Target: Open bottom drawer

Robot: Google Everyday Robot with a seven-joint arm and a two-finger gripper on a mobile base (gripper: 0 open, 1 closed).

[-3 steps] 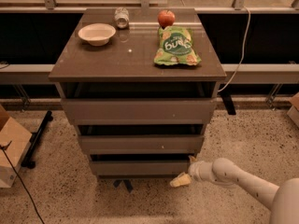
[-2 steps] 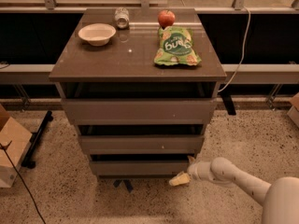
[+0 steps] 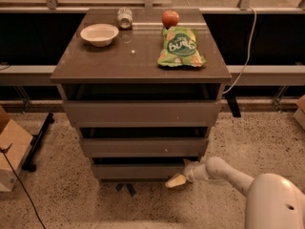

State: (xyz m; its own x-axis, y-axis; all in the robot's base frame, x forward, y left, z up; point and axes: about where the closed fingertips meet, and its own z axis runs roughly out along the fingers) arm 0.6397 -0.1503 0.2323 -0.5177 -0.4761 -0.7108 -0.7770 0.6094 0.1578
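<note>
Plain, handleless grey-brown bottom drawer point(image 3: 143, 171), dark gap above; gripper point(image 3: 182, 173) at its right corner, open, holding nothing.

Gripper point(image 3: 178, 175): low, right of centre, pointing left.
Wrist point(image 3: 199, 171): just right of the gripper, roughly level.
Arm point(image 3: 233, 175): white, sloping down rightward from the gripper.

Open speckled floor point(image 3: 143, 209) before the low, plain grey-brown bottom drawer point(image 3: 138, 171), taken up at that front's right end by the cream two-finger gripper point(image 3: 180, 174) and its white arm point(image 3: 233, 178), and hemmed at far left by a brown cardboard box point(image 3: 10, 149) and a black floor bar point(image 3: 39, 138).
</note>
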